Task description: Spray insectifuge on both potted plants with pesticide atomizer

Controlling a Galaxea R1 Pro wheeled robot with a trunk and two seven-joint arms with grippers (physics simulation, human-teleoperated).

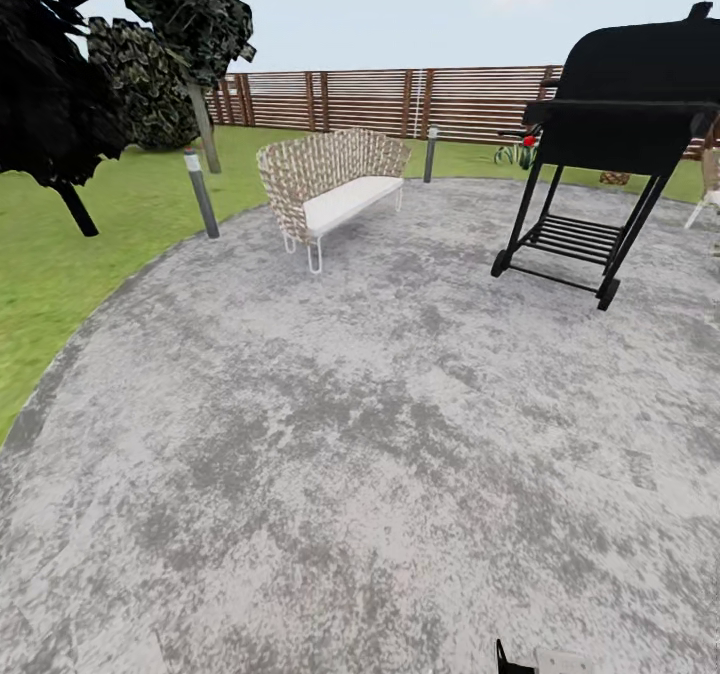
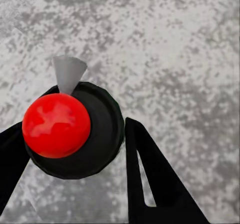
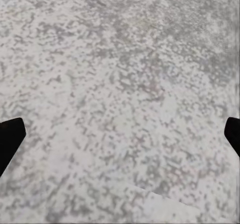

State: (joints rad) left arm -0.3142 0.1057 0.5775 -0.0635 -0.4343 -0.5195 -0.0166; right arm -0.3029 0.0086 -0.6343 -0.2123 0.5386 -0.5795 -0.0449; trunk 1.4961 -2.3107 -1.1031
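One atomizer sits clamped in the left gripper, seen end-on along its long axis; the right gripper gapes wide over the patio. Spiky greenery shows at one o'clock.

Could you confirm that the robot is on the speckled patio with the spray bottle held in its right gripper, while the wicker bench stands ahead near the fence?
Not quite: the spray bottle sits between the fingers of the left gripper, as the left wrist view shows. The right gripper is open, with bare patio beyond it. The wicker bench does stand ahead, before the fence.
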